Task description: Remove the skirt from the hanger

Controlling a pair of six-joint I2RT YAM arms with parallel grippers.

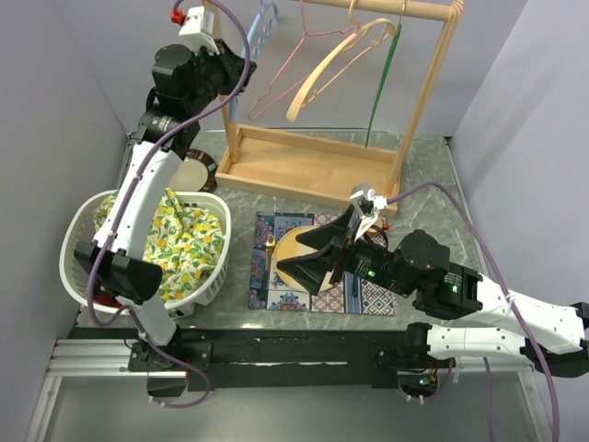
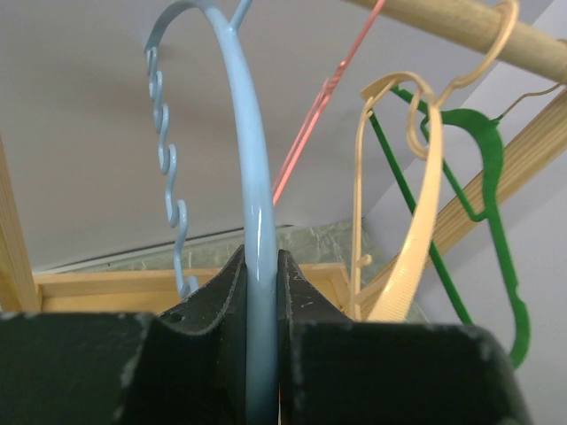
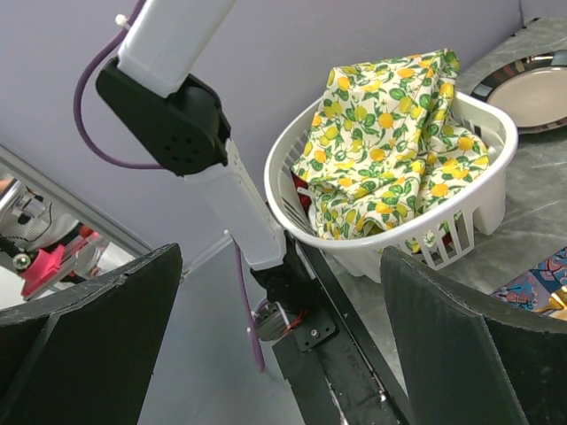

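The yellow lemon-print skirt (image 1: 184, 241) lies bundled in the white laundry basket (image 1: 217, 276) at the left; it also shows in the right wrist view (image 3: 390, 150). My left gripper (image 1: 241, 66) is raised by the wooden rack and is shut on a bare light blue hanger (image 2: 252, 230), which also shows in the top view (image 1: 262, 28). My right gripper (image 1: 308, 258) is open and empty, hovering over the patterned mat and pointing left toward the basket.
A wooden rack (image 1: 304, 166) holds a pink wire hanger (image 1: 285, 74), a tan hanger (image 1: 331, 64) and a green hanger (image 1: 382, 83). A patterned mat (image 1: 267, 276) with a tan disc (image 1: 293, 247) lies in the middle. A metal dish (image 1: 195, 171) sits behind the basket.
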